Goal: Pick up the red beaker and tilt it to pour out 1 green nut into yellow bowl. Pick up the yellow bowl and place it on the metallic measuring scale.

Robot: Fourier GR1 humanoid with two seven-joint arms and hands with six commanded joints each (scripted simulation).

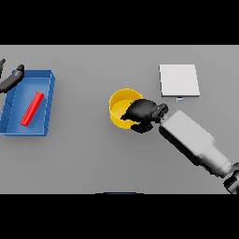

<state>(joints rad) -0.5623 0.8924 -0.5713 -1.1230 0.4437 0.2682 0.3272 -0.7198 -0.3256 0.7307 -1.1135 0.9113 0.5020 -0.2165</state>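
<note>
Head view: right hand (pixel 142 113) has its fingers curled over the near right rim of the yellow bowl (pixel 120 108), apparently gripping it, mid-table; I judge the lift should stay level, then travel up-right to the pale scale (pixel 179 80), nothing lying between; left hand (pixel 11 78) idles at the left edge, fingers unclear, above a blue tray (pixel 46 105) holding the red beaker (pixel 32 108)

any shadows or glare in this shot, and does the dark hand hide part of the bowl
Head view: light is flat and even, no glare on the grey table; the right hand covers the yellow bowl's right rim, dark against it, so its grip is hard to read; the blue tray shows shaded inner walls.
</note>
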